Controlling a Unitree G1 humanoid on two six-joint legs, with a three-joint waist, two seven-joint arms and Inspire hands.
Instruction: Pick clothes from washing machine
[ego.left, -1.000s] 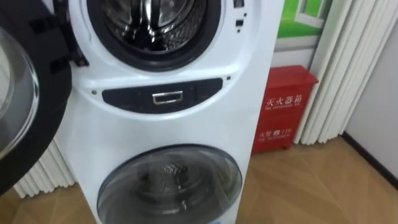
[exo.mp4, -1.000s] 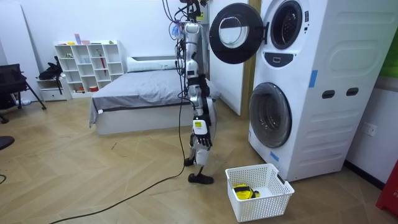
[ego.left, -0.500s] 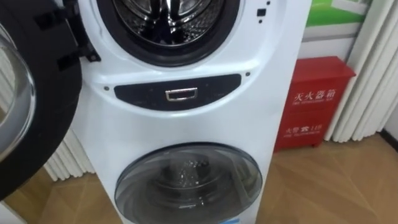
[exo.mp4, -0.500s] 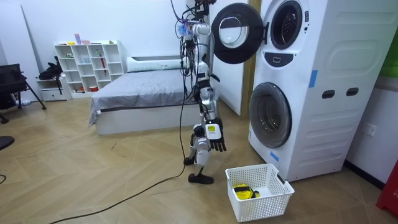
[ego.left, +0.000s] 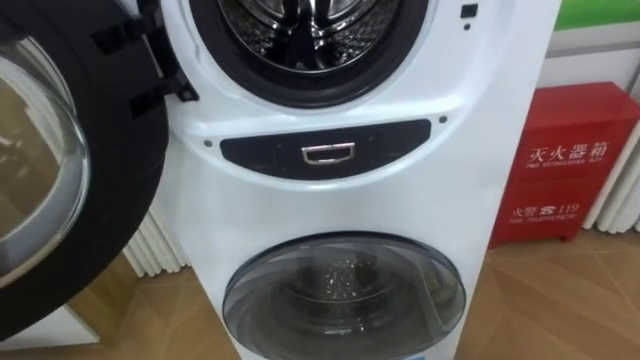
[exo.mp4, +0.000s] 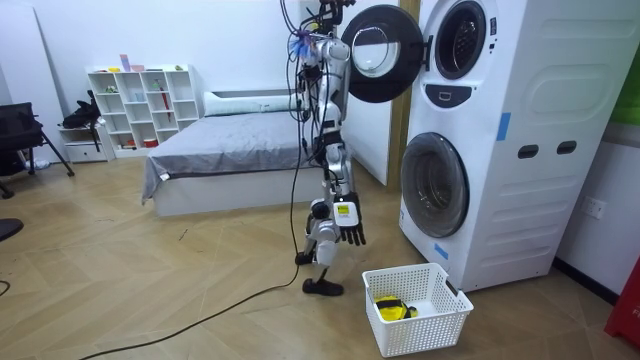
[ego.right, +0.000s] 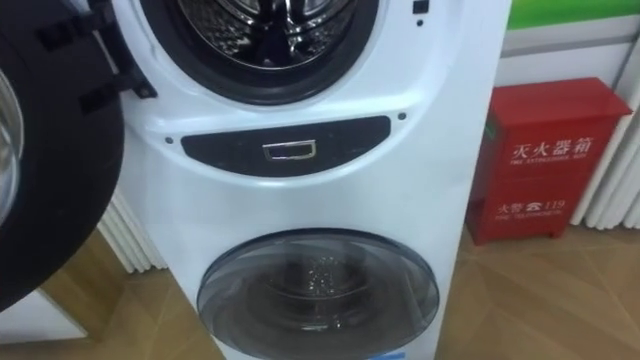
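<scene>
A white stacked washing machine (ego.left: 340, 200) rises right in front of me. Its upper drum (ego.left: 315, 35) is open and shows bare steel inside. The round black door (ego.left: 70, 170) hangs swung out to my left. Below the dark control panel (ego.left: 325, 153), the lower round door (ego.left: 345, 295) is closed. In the room view I stand facing the machine (exo.mp4: 480, 140), about a step away. My right hand (exo.mp4: 350, 222) hangs at my side with relaxed fingers and holds nothing.
A white basket (exo.mp4: 442, 288) with a yellow and black item (exo.mp4: 392, 308) sits on the wood floor near my feet. A red cabinet (ego.left: 565, 165) stands right of the machine and a white curtain (ego.left: 155, 245) to its left. A bed (exo.mp4: 225, 150) lies behind me.
The eye view has shifted, so the machine now sits further right and nearer. In the room view my body has turned toward the machine and my right hand has swung forward.
</scene>
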